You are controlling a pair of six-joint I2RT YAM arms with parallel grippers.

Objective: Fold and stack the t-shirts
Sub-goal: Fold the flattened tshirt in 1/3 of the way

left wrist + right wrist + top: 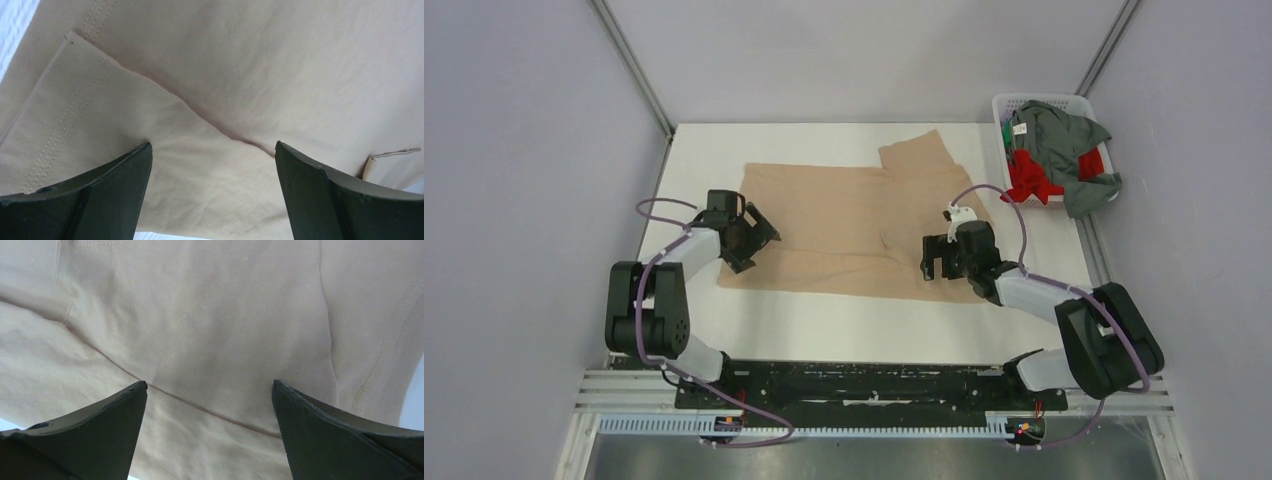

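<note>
A large tan-beige t-shirt (844,215) lies spread across the white table, one sleeve pointing to the far side. My left gripper (754,242) hovers open over its left edge, where the hem stitching and a folded-over layer (100,115) fill the left wrist view. My right gripper (936,262) stands open over the shirt's right near part; a crease (200,407) runs between its fingers. Nothing sits between either pair of jaws. A grey-green t-shirt (1064,150) and a bright red t-shirt (1029,180) lie bunched in the basket.
The white lattice basket (1004,105) stands at the table's far right corner, the grey-green shirt spilling over its near rim. Metal frame posts rise at both far corners. Bare white table (864,325) shows between the shirt and the arm bases.
</note>
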